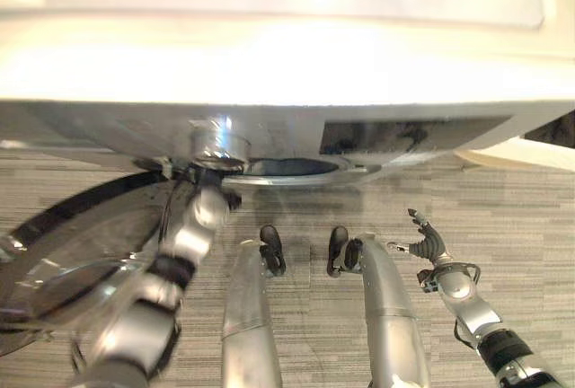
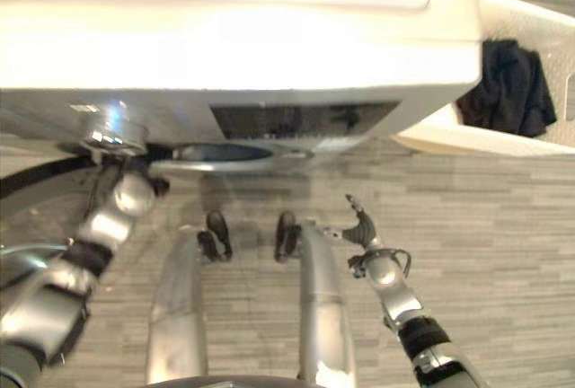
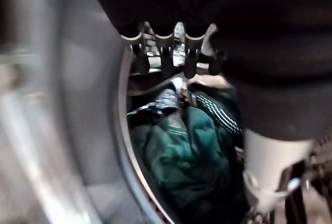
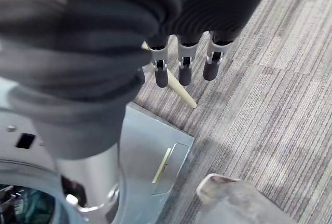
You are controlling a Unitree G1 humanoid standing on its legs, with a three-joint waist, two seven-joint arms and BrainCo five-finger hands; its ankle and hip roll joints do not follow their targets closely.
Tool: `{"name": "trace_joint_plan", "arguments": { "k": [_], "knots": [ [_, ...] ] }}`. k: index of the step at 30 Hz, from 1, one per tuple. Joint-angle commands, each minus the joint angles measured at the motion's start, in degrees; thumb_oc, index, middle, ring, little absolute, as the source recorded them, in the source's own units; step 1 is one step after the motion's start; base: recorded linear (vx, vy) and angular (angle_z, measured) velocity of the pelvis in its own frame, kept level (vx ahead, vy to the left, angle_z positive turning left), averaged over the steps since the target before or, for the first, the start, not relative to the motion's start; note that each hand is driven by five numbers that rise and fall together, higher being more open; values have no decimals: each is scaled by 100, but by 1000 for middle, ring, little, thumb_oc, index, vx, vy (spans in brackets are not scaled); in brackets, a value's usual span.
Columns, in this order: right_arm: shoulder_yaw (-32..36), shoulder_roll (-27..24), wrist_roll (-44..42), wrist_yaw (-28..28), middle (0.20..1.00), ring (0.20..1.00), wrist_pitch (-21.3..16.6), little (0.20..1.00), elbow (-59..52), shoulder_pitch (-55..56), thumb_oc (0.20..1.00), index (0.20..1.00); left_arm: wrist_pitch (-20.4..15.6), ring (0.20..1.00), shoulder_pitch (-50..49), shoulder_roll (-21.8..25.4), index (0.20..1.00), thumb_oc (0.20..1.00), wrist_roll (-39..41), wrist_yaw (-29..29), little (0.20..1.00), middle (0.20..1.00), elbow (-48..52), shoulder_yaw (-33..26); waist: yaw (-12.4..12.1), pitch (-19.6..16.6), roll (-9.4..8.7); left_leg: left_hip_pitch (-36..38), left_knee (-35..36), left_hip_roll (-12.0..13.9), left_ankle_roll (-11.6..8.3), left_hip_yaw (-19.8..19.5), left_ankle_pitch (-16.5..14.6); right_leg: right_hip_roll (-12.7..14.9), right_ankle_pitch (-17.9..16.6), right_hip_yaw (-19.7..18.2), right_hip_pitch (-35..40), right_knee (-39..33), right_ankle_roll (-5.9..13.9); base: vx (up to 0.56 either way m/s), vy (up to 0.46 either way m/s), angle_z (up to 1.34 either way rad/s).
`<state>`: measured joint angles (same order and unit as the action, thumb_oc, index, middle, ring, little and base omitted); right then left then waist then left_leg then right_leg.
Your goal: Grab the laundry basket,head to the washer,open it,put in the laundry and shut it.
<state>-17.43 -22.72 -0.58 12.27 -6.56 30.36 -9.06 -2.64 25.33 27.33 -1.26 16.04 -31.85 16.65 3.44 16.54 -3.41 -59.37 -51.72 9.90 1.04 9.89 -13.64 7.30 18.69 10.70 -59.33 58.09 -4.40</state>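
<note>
The silver-grey washer [image 1: 287, 56] stands in front of me, its round glass door [image 1: 72, 253] swung open to the left. My left arm reaches up to the drum opening [image 1: 292, 168]. In the left wrist view my left hand [image 3: 162, 53] holds its fingers straight at the opening's rim, holding nothing. Green and dark laundry [image 3: 181, 151] lies inside the drum. My right hand [image 1: 429, 246] hangs low to the right of the opening, fingers relaxed and empty. The white laundry basket [image 2: 449, 132] stands right of the washer with a dark cloth [image 2: 512, 87] in it.
A chrome knob [image 1: 216, 141] sticks out of the washer's front panel above my left wrist. Grey striped carpet [image 1: 503, 217] covers the floor before the washer. A thin pale furniture leg stands on the carpet past my right hand's fingers.
</note>
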Motion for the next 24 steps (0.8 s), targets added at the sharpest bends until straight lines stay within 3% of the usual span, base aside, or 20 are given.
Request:
{"name": "trace_joint_plan", "arguments": {
  "k": [1, 4, 6, 7, 9, 10, 15, 16, 18, 21, 24],
  "knots": [
    [225, -124, 50, 30, 1000, 1000, 83, 1000, 10, 19, 1000, 1000, -357, 1000, 147, 6, 1000, 1000, 456, -168, 1000, 1000, -101, -29, 4, -68, 49, 539, 244, 74, -5, -187, -230, 23, -318, -276, 595, -1060, 620, 74, -6, 28],
    [326, -41, 68, -42, 1000, 1000, 180, 1000, 253, 209, 1000, 1000, -413, 1000, -797, -356, 1000, 1000, 1098, -401, 1000, 1000, -78, -382, -92, -57, 9, 1640, 1186, -65, -76, -120, 22, 10, -536, -161, 1682, -1865, 714, 100, -34, 9],
    [393, 6, 115, -110, 1000, 1000, 211, 1000, 425, 312, 1000, 1000, -405, 1000, -1308, -490, 1000, 1000, 1111, -554, 1000, 1000, -187, -469, -127, -57, -1, 2290, 1732, -144, -123, -93, 181, -8, -678, -129, 2350, -2405, 767, 134, -27, 28],
    [455, 64, 134, -180, 1000, 1000, 228, 1000, 581, 412, 1000, 1000, -336, 1000, -1646, -597, 1000, 1000, 1119, -741, 1000, 1000, -422, -483, -148, -58, 0, 2961, 2304, -233, -177, -64, 366, -50, -814, -68, 3010, -2919, 817, 124, -22, 19],
    [505, 102, 111, -212, 1000, 1000, 226, 1000, 670, 459, 1000, 1000, -310, 1000, -1775, -613, 1000, 1000, 1049, -814, 1000, 1000, -575, -484, -146, -39, -1, 3287, 2598, -284, -208, -55, 467, -76, -869, -61, 3332, -3178, 834, 98, -18, 13],
    [577, 166, 77, -267, 1000, 1000, 241, 1000, 841, 561, 1000, 1000, -250, 1000, -2025, -633, 1000, 1000, 887, -987, 1000, 1000, -774, -447, -122, -110, -15, 3766, 3109, -302, -231, 32, 796, -103, -1142, 17, 3815, -3700, 830, 61, -15, 12],
    [616, 221, 92, -318, 1000, 1000, 237, 1000, 1073, 688, 1000, 1000, -211, 1000, -2297, -691, 1000, 1000, 707, -1121, 1000, 1000, -1043, -460, -81, -233, -6, 4529, 3743, -369, -264, 108, 960, -199, -1345, -62, 4485, -4334, 897, 97, 15, -8],
    [606, 223, 114, -338, 1000, 1000, 252, 1000, 1135, 697, 1000, 1000, -224, 1000, -2355, -707, 1000, 1000, 674, -1122, 1000, 1000, -1136, -486, -89, -282, -11, 4752, 3944, -438, -279, 55, 1000, -252, -1442, -135, 4675, -4570, 921, 124, 56, -17],
    [571, 208, 107, -376, 1000, 1000, 229, 1000, 1305, 695, 1000, 1000, -256, 1000, -2429, -802, 1000, 1000, 615, -1146, 1000, 1000, -1336, -427, -158, -449, -43, 5191, 4371, -786, -314, -493, 1031, -385, -1647, -396, 5149, -5232, 987, 172, 84, -41],
    [584, 202, 114, -414, 1000, 1000, 231, 1000, 1400, 698, 1000, 1000, -243, 1000, -2459, -870, 1000, 1000, 566, -1193, 1000, 1000, -1454, -398, -133, -660, -42, 5453, 4678, -988, -313, -1043, 1023, -419, -1813, -627, 5417, -5626, 1038, 124, 70, -82],
    [657, 229, 128, -444, 1000, 1000, 263, 1000, 1467, 802, 1000, 1000, -205, 1000, -2469, -929, 1000, 1000, 435, -1268, 1000, 1000, -1582, -316, -4, -927, 7, 5865, 5146, -1003, -233, -945, 1045, -464, -1948, -839, 5657, -5896, 1086, 134, 98, -53]
  ]
}}
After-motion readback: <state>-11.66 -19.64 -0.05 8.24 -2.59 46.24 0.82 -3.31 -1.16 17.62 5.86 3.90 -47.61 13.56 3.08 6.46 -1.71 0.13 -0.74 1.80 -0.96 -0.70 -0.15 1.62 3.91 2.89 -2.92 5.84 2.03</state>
